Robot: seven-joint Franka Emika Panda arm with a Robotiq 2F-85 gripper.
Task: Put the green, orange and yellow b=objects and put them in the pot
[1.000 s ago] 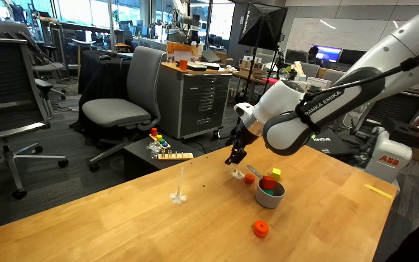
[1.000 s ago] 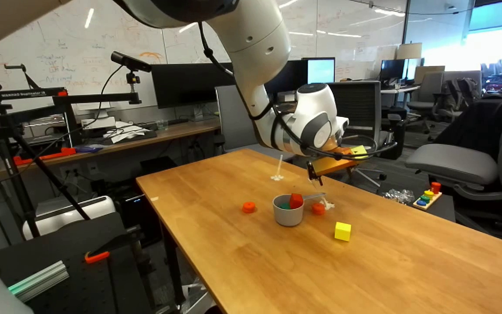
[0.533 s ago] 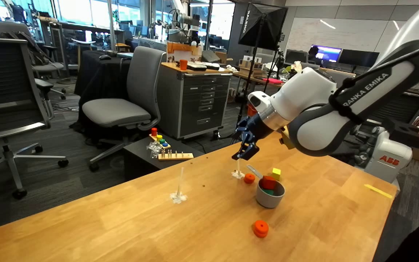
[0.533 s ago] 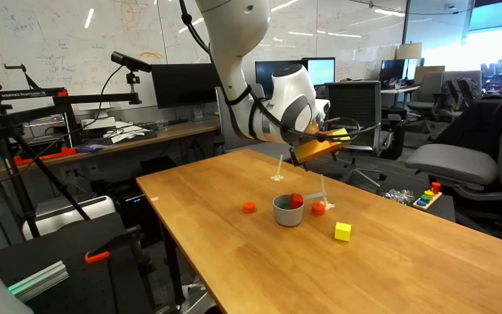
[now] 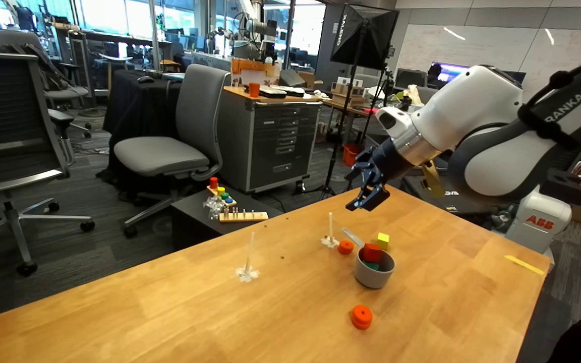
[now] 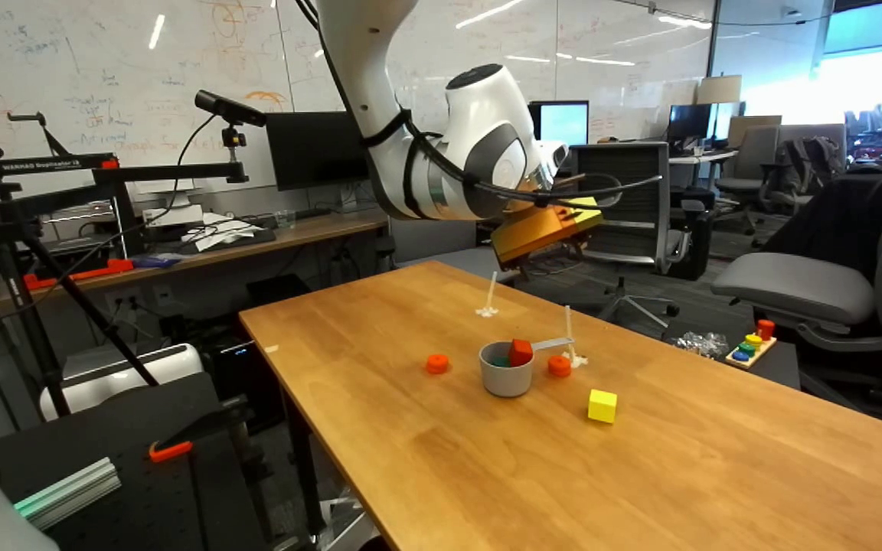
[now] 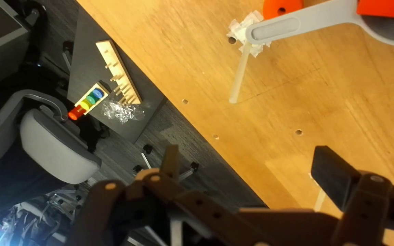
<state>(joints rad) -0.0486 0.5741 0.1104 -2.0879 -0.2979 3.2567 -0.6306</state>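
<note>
your gripper (image 7: 247, 160) is spread wide, holding nothing; the yellow block (image 6: 602, 406), likely light, stiff and best pinched across opposite sides, sits on the table (image 6: 678, 459) near the pot (image 6: 507, 381), which holds a green piece (image 5: 372, 265) and red-orange block (image 5: 371, 253).

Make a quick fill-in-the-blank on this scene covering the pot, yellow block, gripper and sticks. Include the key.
1. Of the yellow block and the green piece, only the ____ one is inside the pot.
2. The gripper is ____, not shut.
3. The number of pale sticks standing on the table is ____.
4. The colour of the pot is ____.

Missing words: green; open; two; grey.
</note>
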